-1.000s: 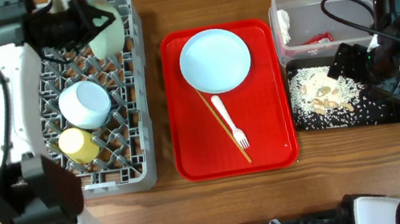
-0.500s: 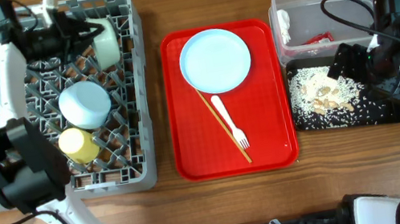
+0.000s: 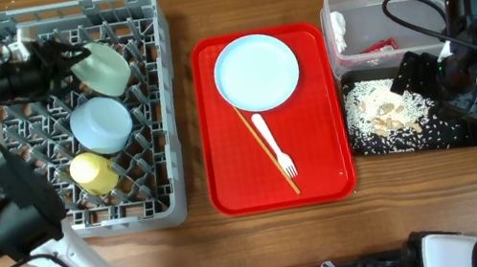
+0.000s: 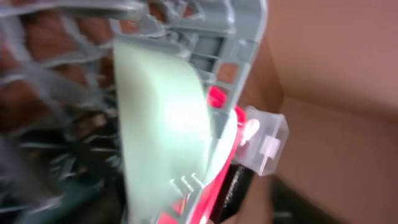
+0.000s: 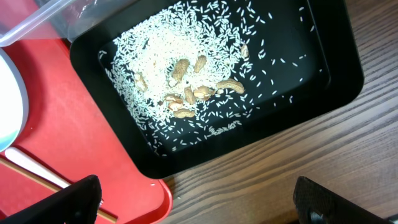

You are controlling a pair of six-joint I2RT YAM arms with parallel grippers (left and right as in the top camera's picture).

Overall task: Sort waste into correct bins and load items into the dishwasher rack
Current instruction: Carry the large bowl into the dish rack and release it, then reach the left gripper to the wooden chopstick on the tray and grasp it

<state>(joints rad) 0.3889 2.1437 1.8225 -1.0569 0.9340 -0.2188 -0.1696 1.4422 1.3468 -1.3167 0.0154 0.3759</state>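
Bowls: two in the rack, plus one cup; right of it, one plate, fork, chopstick. My left gripper is about two-thirds open and still opening; my right gripper gapes wide, empty.

Bright, even light — left-wrist view blurred

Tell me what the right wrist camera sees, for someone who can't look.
A black tray holds white rice with beige scraps in the middle. It sits on a wooden table beside a red tray. The open right gripper hangs above.
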